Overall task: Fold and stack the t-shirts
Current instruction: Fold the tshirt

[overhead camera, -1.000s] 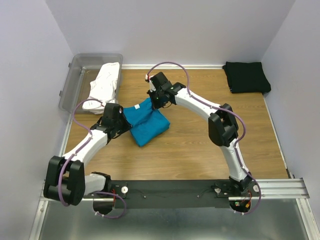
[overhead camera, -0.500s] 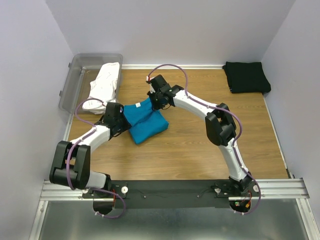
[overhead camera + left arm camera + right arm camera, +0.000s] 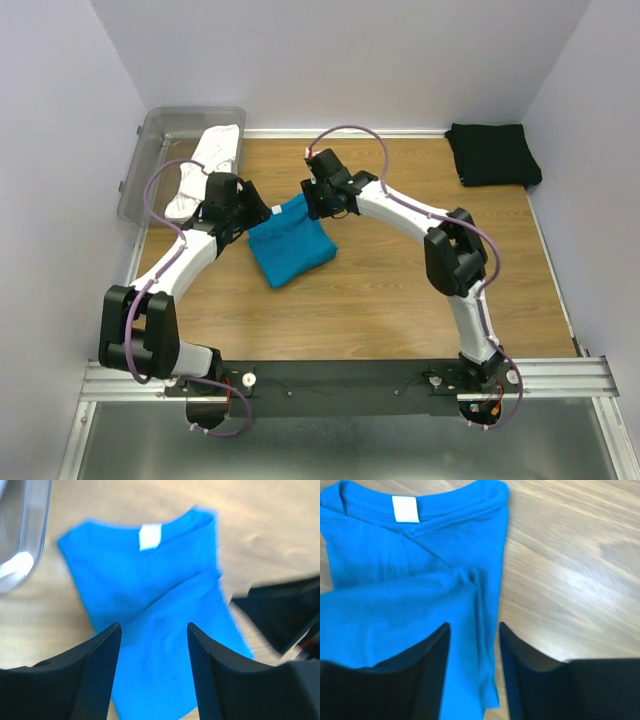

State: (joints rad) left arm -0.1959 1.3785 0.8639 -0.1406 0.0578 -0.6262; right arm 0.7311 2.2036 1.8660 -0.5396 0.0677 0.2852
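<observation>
both sets of fingers open over blue shirt, mid-bench
left fingers spread, holding nothing; right fingers the same, near the collar edge; blue shirt lies flat, label up; white shirt draped over tub rim, far left; black shirt folded, far right corner

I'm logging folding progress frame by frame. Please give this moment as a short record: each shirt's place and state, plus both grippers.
blue t-shirt: folded, on the table left of centre, neck label showing
black t-shirt: folded, far right corner
white t-shirt: unfolded, draped over the tub rim
left gripper: open, above the blue t-shirt, holding nothing
right gripper: open, above the blue t-shirt's edge, holding nothing
stack: not yet made; the three shirts lie apart
</observation>
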